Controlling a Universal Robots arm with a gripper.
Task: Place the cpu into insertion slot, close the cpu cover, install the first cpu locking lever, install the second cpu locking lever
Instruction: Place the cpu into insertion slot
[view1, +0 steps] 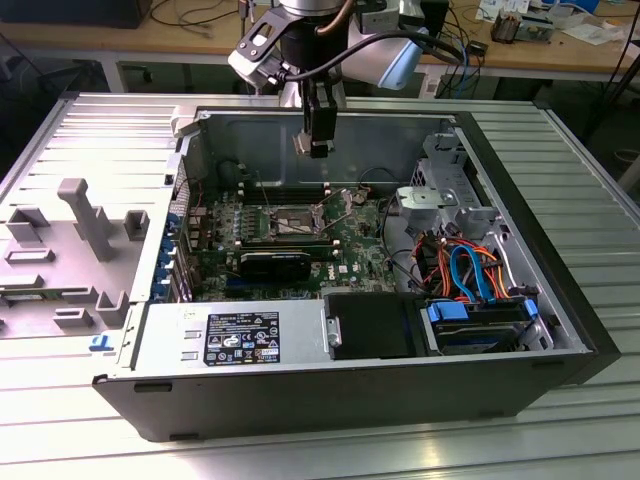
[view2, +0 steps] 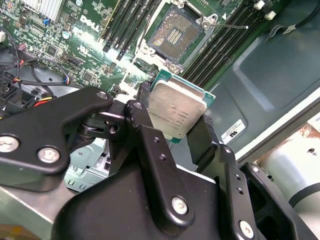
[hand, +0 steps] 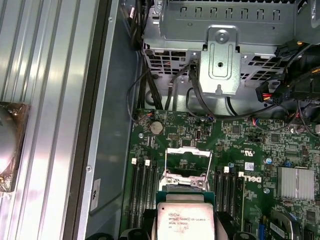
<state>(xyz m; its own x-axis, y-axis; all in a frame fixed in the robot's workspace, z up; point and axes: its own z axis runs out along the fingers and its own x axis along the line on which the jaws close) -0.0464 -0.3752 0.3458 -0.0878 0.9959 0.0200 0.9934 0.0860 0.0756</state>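
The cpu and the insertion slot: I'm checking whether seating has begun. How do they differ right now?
The cpu is clamped in the gripper, raised above the motherboard; the insertion slot lies flat on it. The cpu shows a smooth silvery-grey top; the insertion slot shows a dark field of contacts, uncovered. The cpu hangs apart from the insertion slot, which is empty. Both are square.

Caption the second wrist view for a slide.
Gripper holds the cpu clear of the motherboard, its socket open and empty.
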